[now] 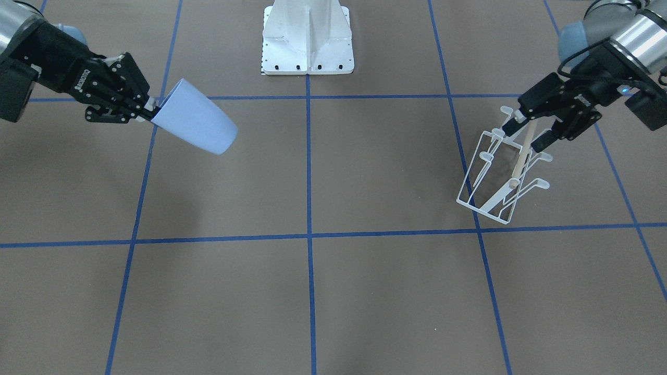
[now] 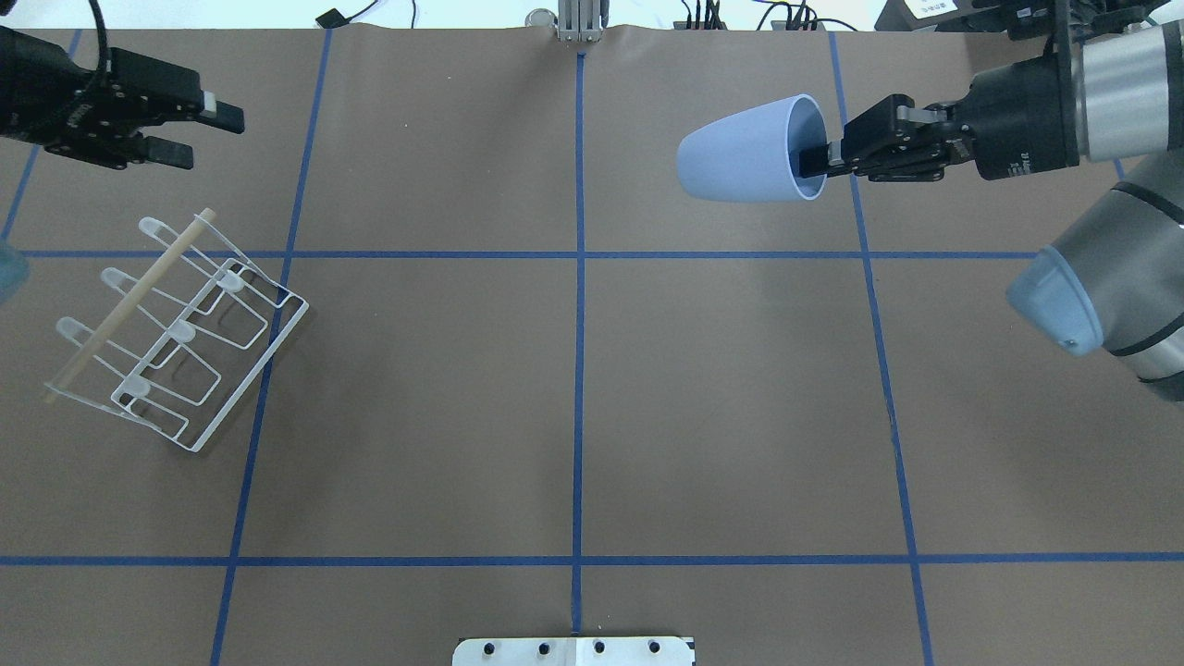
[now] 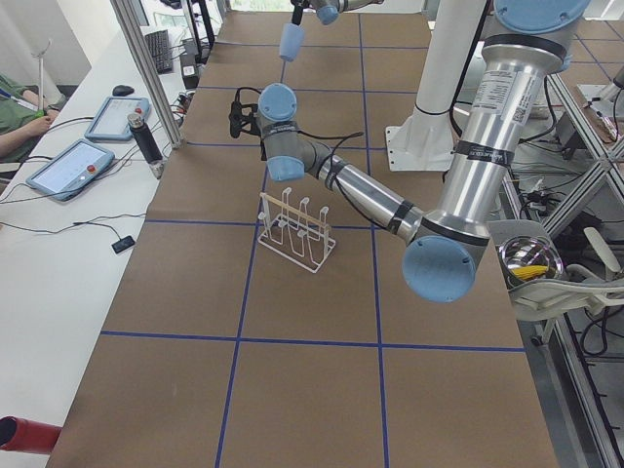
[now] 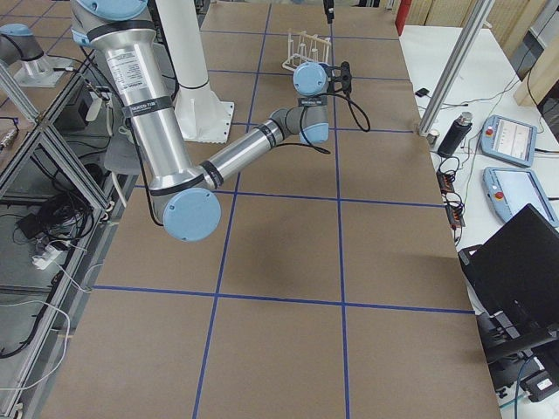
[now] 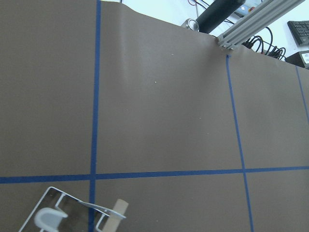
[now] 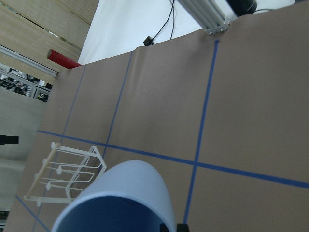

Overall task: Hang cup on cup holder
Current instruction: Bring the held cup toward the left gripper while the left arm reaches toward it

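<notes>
Overhead view, unlike front, showed a finger [image 2: 811, 159] inside the one cup [image 2: 740, 162] the right gripper [image 2: 821, 162] grasped; left gripper [image 2: 217, 137] gaped near one cup holder [image 2: 129, 306]

I see the left arm [image 3: 492, 127] and right arm [image 4: 140, 96] as brushed silver tubes with pale blue joint caps. Behind the black right gripper [image 2: 818, 165] there's white lettering; behind the black left gripper [image 2: 205, 136], a black cable loops.
</notes>
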Controlling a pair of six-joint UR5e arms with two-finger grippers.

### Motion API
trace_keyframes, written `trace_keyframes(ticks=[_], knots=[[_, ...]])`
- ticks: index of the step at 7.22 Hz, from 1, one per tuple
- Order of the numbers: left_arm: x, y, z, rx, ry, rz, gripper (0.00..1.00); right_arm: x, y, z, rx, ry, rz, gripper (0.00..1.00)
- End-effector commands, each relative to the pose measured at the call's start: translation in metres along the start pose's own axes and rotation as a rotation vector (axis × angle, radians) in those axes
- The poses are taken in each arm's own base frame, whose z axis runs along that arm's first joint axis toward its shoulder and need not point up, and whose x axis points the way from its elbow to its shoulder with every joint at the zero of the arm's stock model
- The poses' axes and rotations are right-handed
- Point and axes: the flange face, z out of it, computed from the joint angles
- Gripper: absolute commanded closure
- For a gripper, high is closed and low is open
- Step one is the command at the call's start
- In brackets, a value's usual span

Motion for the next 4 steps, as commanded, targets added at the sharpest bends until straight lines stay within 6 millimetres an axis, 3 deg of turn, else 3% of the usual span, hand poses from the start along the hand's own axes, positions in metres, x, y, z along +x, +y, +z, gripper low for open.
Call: trace_keyframes(ticks=[1, 2, 4], knots=[[0.078, 0.024, 0.045, -0.072, 0.09, -0.024, 0.04, -0.027, 0.016, 0.007, -0.037, -0.121, 0.098, 1.0], [0.102, 0.031, 0.05, -0.024, 0.147, -0.027, 0.04, -0.032, 0.021, 0.003, -0.033, -0.174, 0.104, 1.0], [0.125, 0.073, 0.068, 0.038, 0.39, -0.086, 0.04, -0.042, 0.045, 0.015, -0.02, -0.34, 0.154, 1.0]])
